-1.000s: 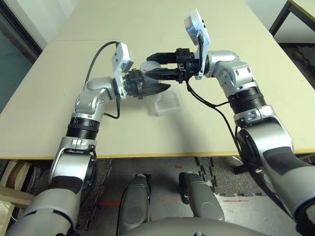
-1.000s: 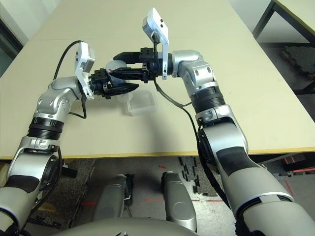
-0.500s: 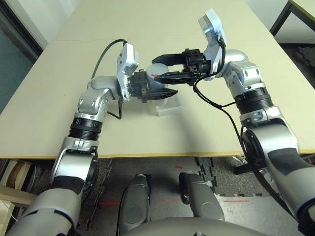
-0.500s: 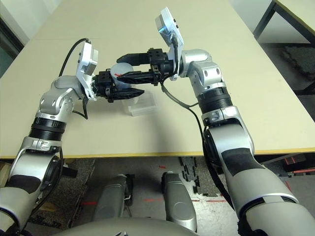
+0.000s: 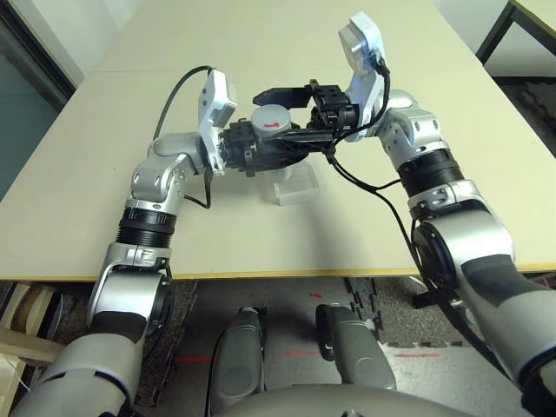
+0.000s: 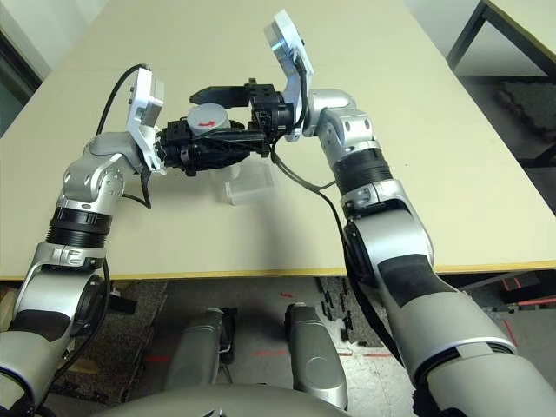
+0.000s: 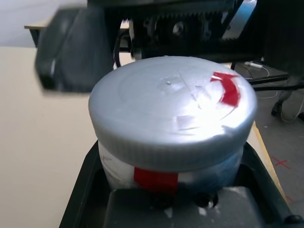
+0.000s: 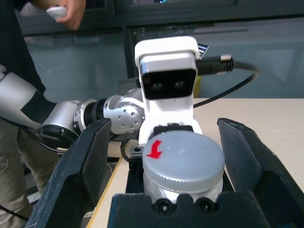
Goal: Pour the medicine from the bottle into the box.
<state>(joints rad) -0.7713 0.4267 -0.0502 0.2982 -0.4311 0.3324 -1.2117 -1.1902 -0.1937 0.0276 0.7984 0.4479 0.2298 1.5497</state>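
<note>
From the head camera, we see our left gripper (image 5: 261, 149) clamped around the body of the small silvery-grey cylindrical bottle (image 5: 271, 130), holding it upright above the pale beige table (image 5: 104, 156), toward the middle of its width and nearer the front edge than the far one. The flat grey cap with its red mark (image 5: 272, 117) is on. Our right gripper (image 5: 282, 113) reaches in from the opposite side with its black fingers spread, one beyond the cap and one on the near side. The small shallow square tray of clear translucent plastic (image 5: 295, 185) sits on the table just below and slightly to the right of the bottle. We cannot see the medicine; we judge it is inside the capped bottle.

In the left wrist view, the cap (image 7: 172, 114) looms close, with white rim and red tape beneath it, seated between our own fingers.

In the right wrist view, our fingers (image 8: 83, 164) stand wide on either side of the cap, apart from it. A person's hand (image 8: 71, 12) shows in the background.

We judge the step to be uncapping. To do it well, we should centre the open fingers on the cap's ridged edge, close firmly, keep the left grip steady, and keep the bottle upright over the tray.
</note>
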